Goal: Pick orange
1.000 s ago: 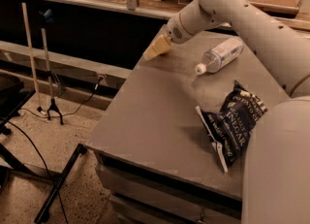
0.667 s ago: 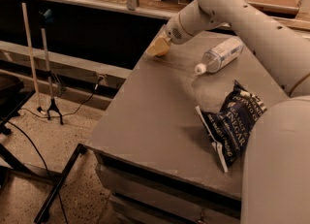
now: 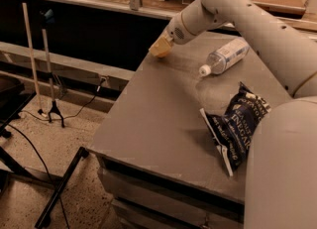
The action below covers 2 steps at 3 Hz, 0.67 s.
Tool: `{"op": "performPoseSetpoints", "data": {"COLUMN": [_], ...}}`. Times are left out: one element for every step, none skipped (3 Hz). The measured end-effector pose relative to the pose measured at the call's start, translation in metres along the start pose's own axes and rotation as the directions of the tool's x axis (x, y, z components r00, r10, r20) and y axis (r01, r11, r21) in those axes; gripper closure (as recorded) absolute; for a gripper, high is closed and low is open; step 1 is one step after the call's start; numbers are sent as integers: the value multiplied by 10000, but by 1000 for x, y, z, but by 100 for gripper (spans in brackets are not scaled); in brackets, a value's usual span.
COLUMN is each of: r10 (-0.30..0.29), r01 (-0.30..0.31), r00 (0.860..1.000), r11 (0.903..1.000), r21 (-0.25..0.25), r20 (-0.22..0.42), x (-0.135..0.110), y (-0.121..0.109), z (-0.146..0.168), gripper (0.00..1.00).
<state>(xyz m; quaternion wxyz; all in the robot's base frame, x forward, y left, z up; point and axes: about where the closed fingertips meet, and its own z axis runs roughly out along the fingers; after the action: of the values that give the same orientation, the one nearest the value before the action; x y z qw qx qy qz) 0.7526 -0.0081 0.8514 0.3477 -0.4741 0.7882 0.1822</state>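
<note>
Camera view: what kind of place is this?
Likely a lab or test area, not a home: a grey table with a bottle and a snack bag laid out, and a stand on a speckled floor. The gripper is at the table's far left corner.

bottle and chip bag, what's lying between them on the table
Nothing; the camera view shows bare table between bottle and chip bag. The hand sits at the table's far left corner.

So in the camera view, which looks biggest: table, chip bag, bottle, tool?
Table, chip bag, bottle, then the tool at the table's far left corner. The bag sits nearer the camera, so bag over bottle is unsure.
</note>
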Motion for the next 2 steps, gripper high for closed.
{"op": "performPoseSetpoints", "data": {"r10": [-504, -1190], "r01": [503, 1182], "r00": [9987, 9928], "r11": [9987, 9921], "r21": [105, 431], "r20": [96, 150], "x": [-24, -50], "y": [3, 7], "z": [-21, -51], "gripper": [100, 100]}}
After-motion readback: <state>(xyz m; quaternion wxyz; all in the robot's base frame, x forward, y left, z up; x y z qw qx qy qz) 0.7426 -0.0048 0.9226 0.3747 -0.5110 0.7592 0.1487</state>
